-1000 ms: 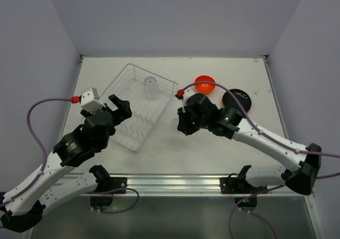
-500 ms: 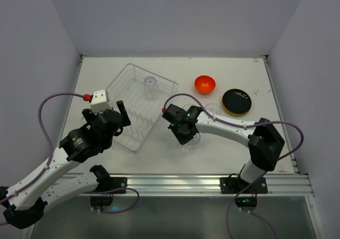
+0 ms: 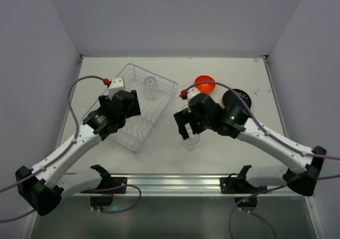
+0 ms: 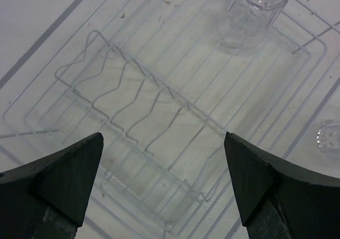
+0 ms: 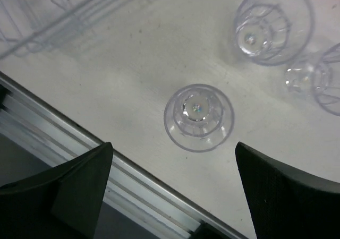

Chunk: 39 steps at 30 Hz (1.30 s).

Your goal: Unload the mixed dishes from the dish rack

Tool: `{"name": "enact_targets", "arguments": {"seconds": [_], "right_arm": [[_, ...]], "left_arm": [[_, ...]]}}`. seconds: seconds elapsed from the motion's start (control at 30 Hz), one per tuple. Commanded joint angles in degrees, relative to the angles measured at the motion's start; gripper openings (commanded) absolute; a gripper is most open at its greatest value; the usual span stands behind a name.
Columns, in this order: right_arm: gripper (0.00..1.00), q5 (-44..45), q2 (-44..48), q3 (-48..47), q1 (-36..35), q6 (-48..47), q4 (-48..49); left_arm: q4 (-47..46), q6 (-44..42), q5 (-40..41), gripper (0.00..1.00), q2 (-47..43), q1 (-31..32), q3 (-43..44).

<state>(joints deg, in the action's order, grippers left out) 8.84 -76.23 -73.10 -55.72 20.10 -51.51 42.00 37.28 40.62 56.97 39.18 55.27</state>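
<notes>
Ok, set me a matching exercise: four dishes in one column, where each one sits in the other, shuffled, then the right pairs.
Dishes
1. orange-red bowl
2. black plate
3. lone glass
4. glass centred in the right wrist view

Places
A. inside the dish rack, at its far end
B. on the table near its front rail, beside two other glasses
C. rightmost dish, partly behind the right arm
D. farthest-back dish outside the rack

Pairs: 1-D, 2-C, 3-A, 4-B

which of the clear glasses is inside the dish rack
The glass at the far end of the dish rack, alone on its wire floor; the other three glasses stand outside it on the table.
</notes>
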Motion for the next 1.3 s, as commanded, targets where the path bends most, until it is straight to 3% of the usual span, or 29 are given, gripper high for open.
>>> {"name": "enact_targets", "arguments": {"seconds": [0.0, 0.07, 0.1, 0.13, 0.2, 0.43, 0.8, 0.87, 0.93, 1.0, 1.1, 1.13, 1.2, 1.27], "right_arm": [[0.99, 8.9, 14.5, 2.7, 4.0, -0.2, 6.2], [0.99, 11.0, 21.3, 9.3, 5.4, -0.7, 15.9], [0.99, 9.7, 28.1, 17.3, 6.2, -1.6, 26.6], [0.99, 4.0, 31.0, 21.1, 8.7, -1.9, 31.6], [0.99, 2.1, 35.7, 28.8, 11.8, -0.2, 38.4], [0.99, 2.2, 31.7, 31.0, 13.9, -0.5, 38.3], [0.99, -0.6, 33.3, 33.1, 13.9, -0.8, 40.1], [0.99, -0.8, 33.5, 33.4, 13.9, -0.7, 40.2], [0.99, -1.4, 33.6, 33.7, 13.9, -0.7, 40.3], [0.99, -1.5, 33.4, 33.9, 13.9, -0.7, 40.4], [0.99, -1.6, 33.4, 33.9, 13.9, -0.8, 40.4], [0.99, -1.6, 33.5, 34.0, 13.9, -0.7, 40.5], [0.99, -1.6, 33.4, 34.3, 13.9, -0.7, 41.0], [0.99, -2.2, 32.9, 34.5, 13.9, 0.2, 41.7]], "left_arm": [[-14.6, -9.0, -15.8, 1.00, 8.3, -7.1, 5.7], [-16.7, -10.6, -20.2, 1.00, 13.6, -8.8, 11.2], [-16.9, -11.3, -21.8, 1.00, 19.5, -9.4, 13.6], [-16.9, -12.8, -24.8, 1.00, 22.5, -10.0, 16.0], [-15.6, -15.2, -29.7, 1.00, 31.8, -12.2, 24.0], [-4.1, -17.1, -29.6, 1.00, 53.1, -14.4, 45.9], [-3.8, -16.9, -26.3, 0.99, 63.3, -14.4, 49.7], [-3.6, -16.8, -25.8, 0.92, 64.0, -14.3, 49.8], [-4.0, -16.9, -24.5, 0.71, 64.1, -14.4, 49.6], [-3.9, -17.1, -24.2, 0.56, 64.1, -14.4, 49.9], [-1.9, -16.6, -24.6, 0.16, 63.3, -14.4, 51.1], [-0.8, -16.4, -25.0, 0.08, 62.4, -14.4, 51.1], [-0.8, -14.5, -25.9, 0.00, 57.0, -14.2, 47.8], [-4.5, -13.2, -28.0, 0.00, 48.6, -14.0, 43.2]]}}
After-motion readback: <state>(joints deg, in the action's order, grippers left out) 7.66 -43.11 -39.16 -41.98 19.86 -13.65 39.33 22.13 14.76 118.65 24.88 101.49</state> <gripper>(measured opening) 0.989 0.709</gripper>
